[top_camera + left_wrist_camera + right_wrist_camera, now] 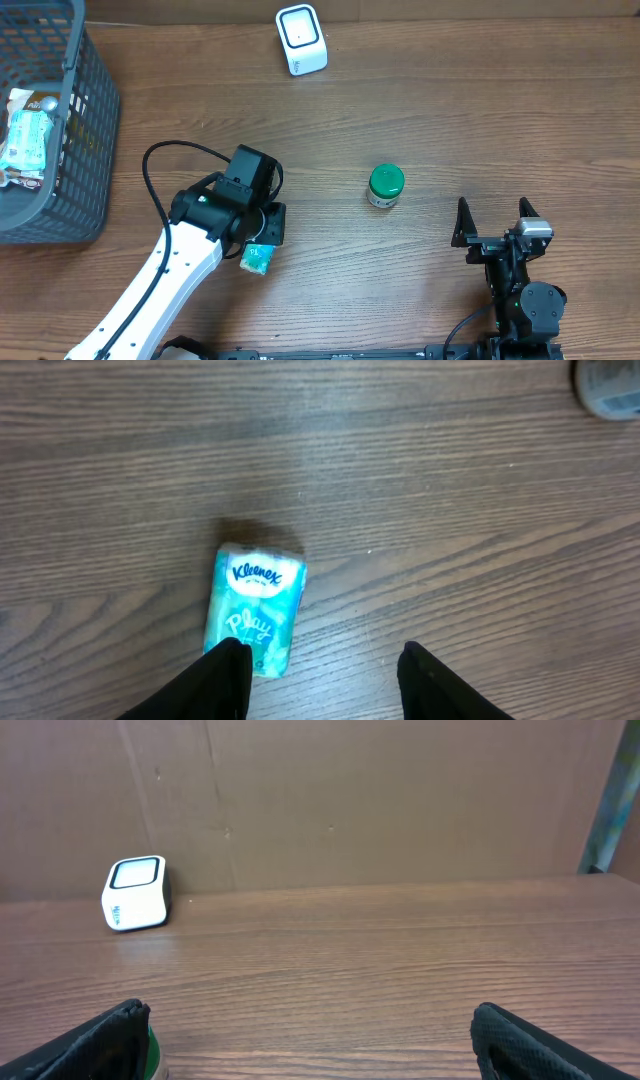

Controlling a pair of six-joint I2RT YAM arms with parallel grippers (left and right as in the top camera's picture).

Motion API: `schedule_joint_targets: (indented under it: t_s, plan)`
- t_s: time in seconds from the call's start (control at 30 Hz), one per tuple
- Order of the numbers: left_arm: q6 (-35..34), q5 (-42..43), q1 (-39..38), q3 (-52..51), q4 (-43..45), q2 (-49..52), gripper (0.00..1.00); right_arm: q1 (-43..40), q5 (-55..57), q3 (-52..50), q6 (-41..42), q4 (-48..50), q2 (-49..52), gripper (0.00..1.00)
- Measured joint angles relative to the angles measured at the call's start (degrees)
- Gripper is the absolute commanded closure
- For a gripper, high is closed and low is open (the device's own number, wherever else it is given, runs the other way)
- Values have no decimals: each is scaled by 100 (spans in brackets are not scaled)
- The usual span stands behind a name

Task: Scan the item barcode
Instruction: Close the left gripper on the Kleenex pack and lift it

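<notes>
Here, teal Kleenex tissue pack (254, 610) lies flat.

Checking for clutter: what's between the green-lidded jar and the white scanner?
Only bare table between jar and scanner, per the overhead view.

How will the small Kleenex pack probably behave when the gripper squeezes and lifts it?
The Kleenex pack looks like soft tissues in plastic film, so it will probably squash a little when squeezed and feel light. Its film looks smooth, so it may slip. As it is lying flat, it should slide rather than roll if pushed.
</notes>
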Motion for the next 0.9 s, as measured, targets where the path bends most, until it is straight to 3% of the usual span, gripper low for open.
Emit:
schedule_joint_targets:
  t_s: [0.17,0.23,0.5,0.9]
  plan:
    - [39,-103,-173,-162,-37,452,68,0,-2,0,-2,-2,0,0]
    - [46,-243,-350,-214,-42,737,70,0,-2,0,-2,-2,0,0]
    - [-103,-870,-922,-238,-225,1530,65,0,0,0,-2,0,0,0]
    - [-428,-1311,-981,-238,-186,1696,64,0,0,0,-2,0,0,0]
